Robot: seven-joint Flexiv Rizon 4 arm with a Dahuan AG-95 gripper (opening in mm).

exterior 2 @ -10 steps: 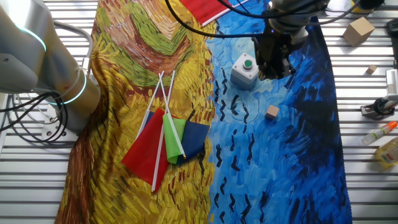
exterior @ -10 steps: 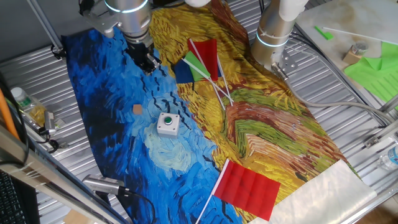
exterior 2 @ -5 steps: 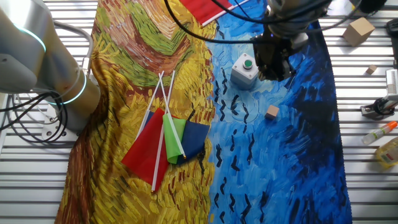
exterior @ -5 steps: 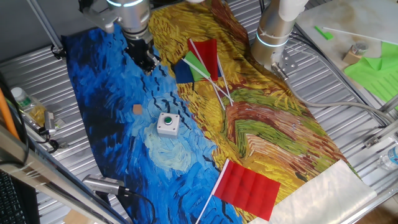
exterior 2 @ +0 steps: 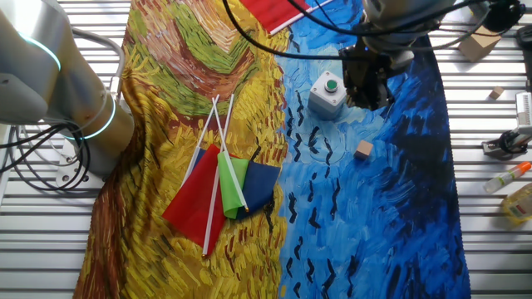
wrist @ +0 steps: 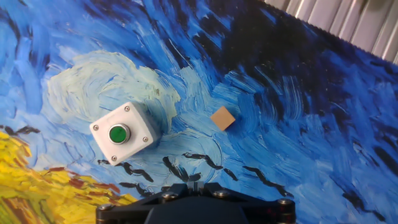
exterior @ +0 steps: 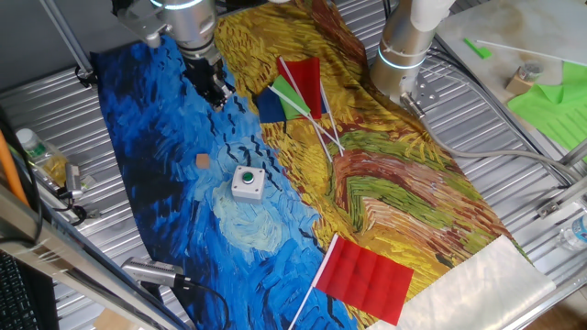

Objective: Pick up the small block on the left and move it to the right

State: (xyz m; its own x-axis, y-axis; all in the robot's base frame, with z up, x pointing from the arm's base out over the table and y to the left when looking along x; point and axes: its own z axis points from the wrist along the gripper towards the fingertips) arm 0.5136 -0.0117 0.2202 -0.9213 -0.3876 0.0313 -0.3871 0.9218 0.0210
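The small block is a tiny tan wooden cube lying on the blue part of the painted cloth; it also shows in the other fixed view and the hand view. My gripper hangs in the air well above and beyond the block, its fingers together and holding nothing. In the other fixed view the gripper sits beside the button box. In the hand view only the gripper's base and closed fingertips show at the bottom edge.
A white box with a green button stands right of the block, but left of it in the hand view. Small flags lie on the yellow part, a red flag near the front. A second arm's base stands at the back.
The gripper has stayed still in the fixed view. The block and button box have not moved.
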